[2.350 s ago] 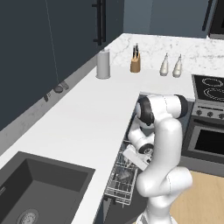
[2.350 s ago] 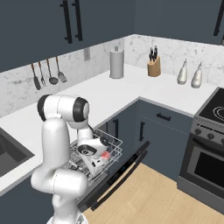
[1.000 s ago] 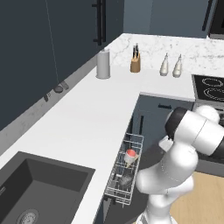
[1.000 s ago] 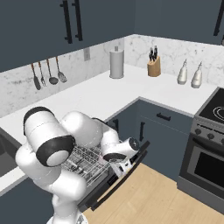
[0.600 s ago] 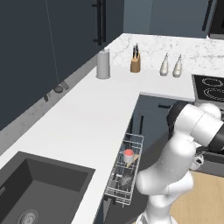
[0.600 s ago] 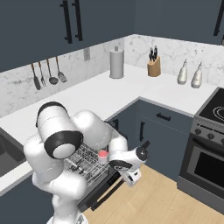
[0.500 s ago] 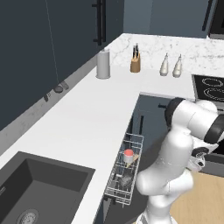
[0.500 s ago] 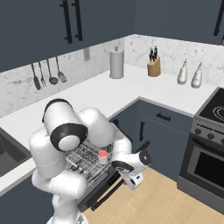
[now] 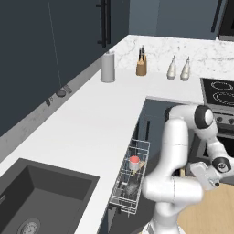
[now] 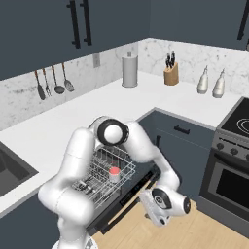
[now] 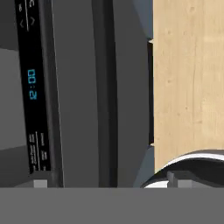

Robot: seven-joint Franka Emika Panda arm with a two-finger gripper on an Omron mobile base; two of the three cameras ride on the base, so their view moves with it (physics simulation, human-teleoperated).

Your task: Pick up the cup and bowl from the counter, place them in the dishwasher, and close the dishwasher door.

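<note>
Cup (image 9: pixel 134 161): red, upright in the wire rack (image 9: pixel 131 183), rack pulled out behind the partly open door. Already loaded.

Bowl (image 10: pixel 81 186): dark shape low in the rack, nearer the robot base than the cup; detail too small to confirm. Judged loaded as well.

Counter (image 9: pixel 91 119): white, bearing a paper roll, knife block and two shakers along the backsplash, well apart from the rack.

Door (image 10: pixel 127 192): flat dark blue-grey panel, hinged at the bottom, partly open and tilted up at a slant in front of the rack. Control strip with a lit blue display (image 11: pixel 32 84) along its edge, seen close in the hand view. Judged stiff, fairly heavy, smooth-faced, likely slippery under the pads; not fragile. Best taken by pushing up from beneath the free outer edge rather than pinching. Rack probably needs sliding in first, else the door would foul it.

Gripper (image 10: pixel 151 210): low beside the door's outer edge, above the wooden floor (image 11: pixel 188 83); jaws spread wide, holding nothing.
</note>
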